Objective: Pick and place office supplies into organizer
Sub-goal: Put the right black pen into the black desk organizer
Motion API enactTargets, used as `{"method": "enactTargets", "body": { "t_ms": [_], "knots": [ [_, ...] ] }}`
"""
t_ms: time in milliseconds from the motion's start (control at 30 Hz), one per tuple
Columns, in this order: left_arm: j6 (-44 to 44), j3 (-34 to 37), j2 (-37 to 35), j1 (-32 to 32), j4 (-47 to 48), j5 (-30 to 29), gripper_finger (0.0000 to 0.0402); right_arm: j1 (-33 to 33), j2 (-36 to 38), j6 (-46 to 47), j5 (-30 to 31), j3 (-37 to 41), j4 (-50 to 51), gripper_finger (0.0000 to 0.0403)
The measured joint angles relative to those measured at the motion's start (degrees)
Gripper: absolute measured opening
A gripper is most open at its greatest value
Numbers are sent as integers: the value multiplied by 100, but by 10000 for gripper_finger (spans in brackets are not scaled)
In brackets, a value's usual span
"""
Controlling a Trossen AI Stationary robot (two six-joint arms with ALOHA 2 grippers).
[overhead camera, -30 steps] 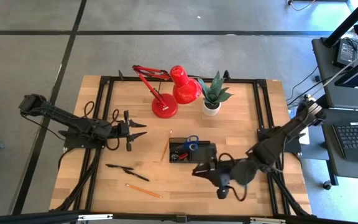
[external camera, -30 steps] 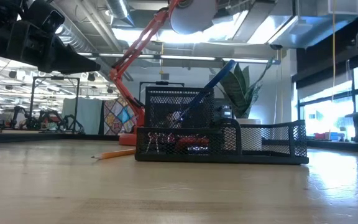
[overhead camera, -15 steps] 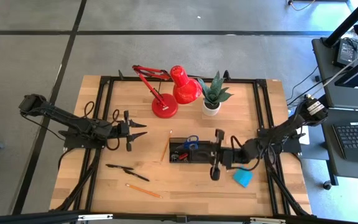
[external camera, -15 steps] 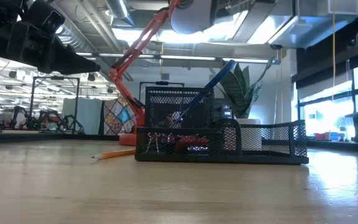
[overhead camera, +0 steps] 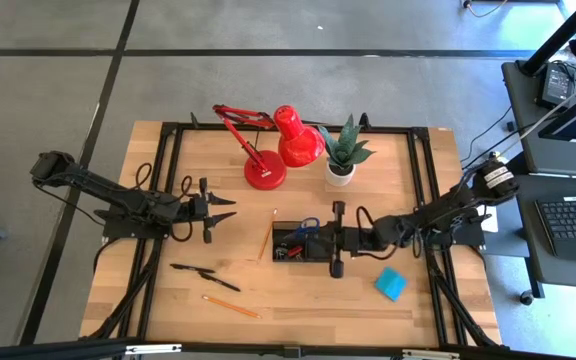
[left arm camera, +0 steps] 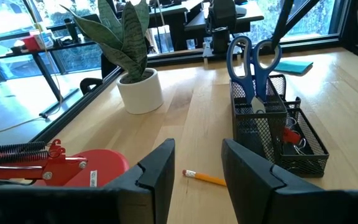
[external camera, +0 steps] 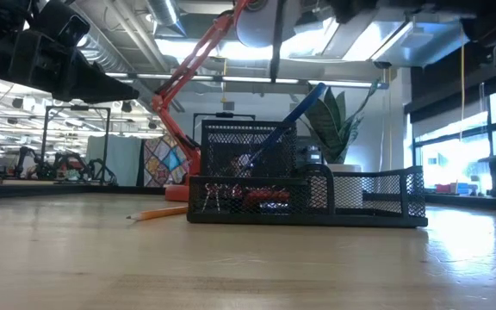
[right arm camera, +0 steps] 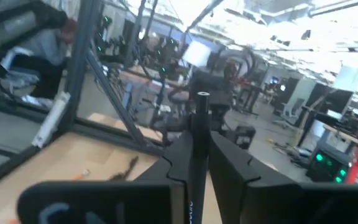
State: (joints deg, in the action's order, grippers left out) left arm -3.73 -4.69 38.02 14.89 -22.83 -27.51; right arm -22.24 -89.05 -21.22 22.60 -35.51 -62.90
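Observation:
The black mesh organizer (overhead camera: pixel 308 241) stands mid-table, with blue-handled scissors (left arm camera: pixel 253 59) upright in its tall cup. My right gripper (overhead camera: pixel 344 240) hangs over the organizer's right end, shut on a black pen (overhead camera: pixel 336 240). A blue note pad (overhead camera: pixel 390 284) lies flat at the near right. Two black pens (overhead camera: pixel 204 272) and a pencil (overhead camera: pixel 232 306) lie at the near left. Another pencil (overhead camera: pixel 266 240) lies beside the organizer's left side. My left gripper (overhead camera: pixel 224 208) is open and empty at the table's left, pointing toward the organizer. My right gripper pinches the pen's shaft (right arm camera: pixel 197 146) between its two fingers (right arm camera: pixel 178 163), away from both ends. The fingers come level from the table's right and lie across the pen. The pen runs up and down, lifted clear above the organizer (external camera: pixel 275 43).
A red desk lamp (overhead camera: pixel 268 140) and a potted plant (overhead camera: pixel 342 152) stand at the far middle. Black frame rails (overhead camera: pixel 168 180) run along the table's left, right and far sides. Bare wood lies along the near middle (overhead camera: pixel 308 300).
My right gripper has carried the black pen from the table's near right toward the far and left, over to the organizer. The arm no longer covers the blue note pad, which now shows on the table.

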Motion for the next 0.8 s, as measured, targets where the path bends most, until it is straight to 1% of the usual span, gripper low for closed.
{"method": "enactTargets", "body": {
  "t_ms": [367, 633, 800],
  "knots": [
    [-2, 0, 0, 0, 0, -2, 127, 265, -906, 198, 14, -400, -27, 48],
    [-4, 0, 0, 1, 0, -2, 127, 340, -1174, 341, 19, -435, -24, 48],
    [-3, 0, 0, -2, 0, -4, 127, 495, -1314, 766, 23, -435, 132, 48]
  ]
}}
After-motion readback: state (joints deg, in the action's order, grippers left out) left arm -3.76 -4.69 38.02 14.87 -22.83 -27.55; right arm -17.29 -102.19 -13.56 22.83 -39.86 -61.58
